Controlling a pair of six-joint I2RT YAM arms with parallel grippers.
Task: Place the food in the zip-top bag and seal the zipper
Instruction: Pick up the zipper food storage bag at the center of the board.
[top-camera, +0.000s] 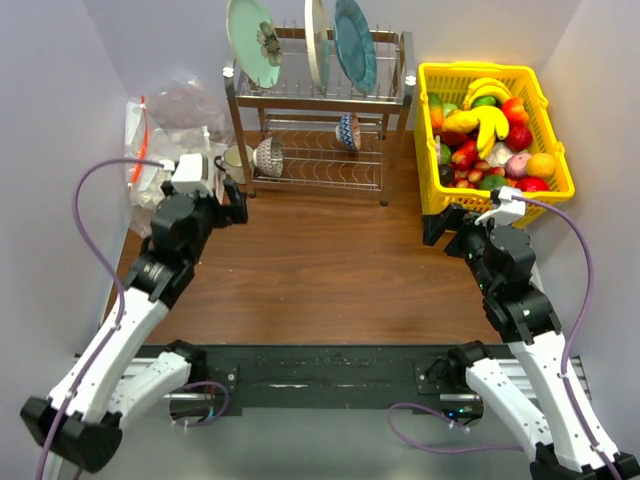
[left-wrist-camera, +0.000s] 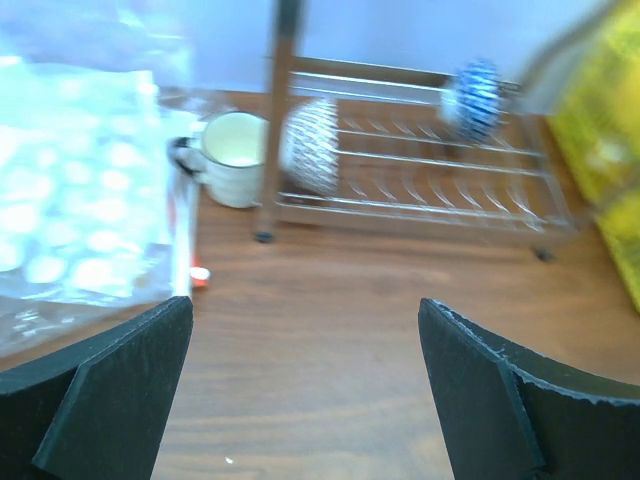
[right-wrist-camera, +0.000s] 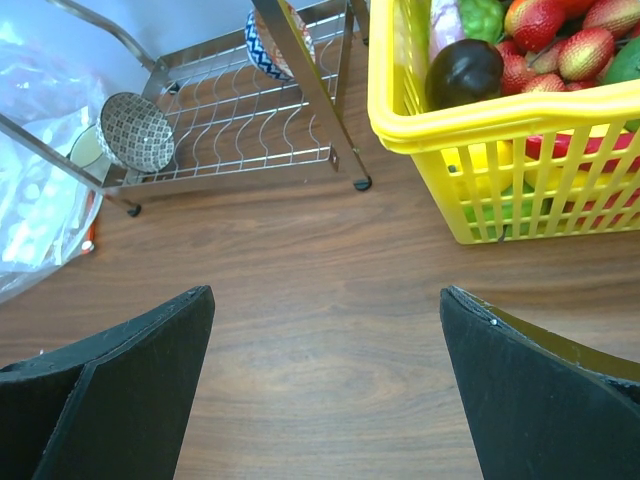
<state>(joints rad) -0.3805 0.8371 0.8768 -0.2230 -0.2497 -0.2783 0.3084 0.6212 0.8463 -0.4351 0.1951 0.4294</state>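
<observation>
Your left gripper (left-wrist-camera: 305, 312) and right gripper (right-wrist-camera: 325, 300) both stand wide and empty. The food (top-camera: 490, 125) fills the yellow basket (top-camera: 562, 182) at the table's (top-camera: 330, 275) far right corner. The zip-top bag (top-camera: 170, 100) seems to lie far left. Lift the right gripper over the rim and pinch a top piece. No writing is legible.

— First entry, left wrist view?
— Soft throughout. Listed: yellow basket (left-wrist-camera: 605, 150), right edge, a blur and cut off; bag of pale lumps (left-wrist-camera: 70, 200), left, smeared and cropped by the edge.
— Right wrist view?
— Same basket, cropped top and right. Same bag, a sliver at left.
— Overhead?
— Listed: food (top-camera: 490, 125), lower pieces buried; bag's near end behind the left arm (top-camera: 180, 230).
</observation>
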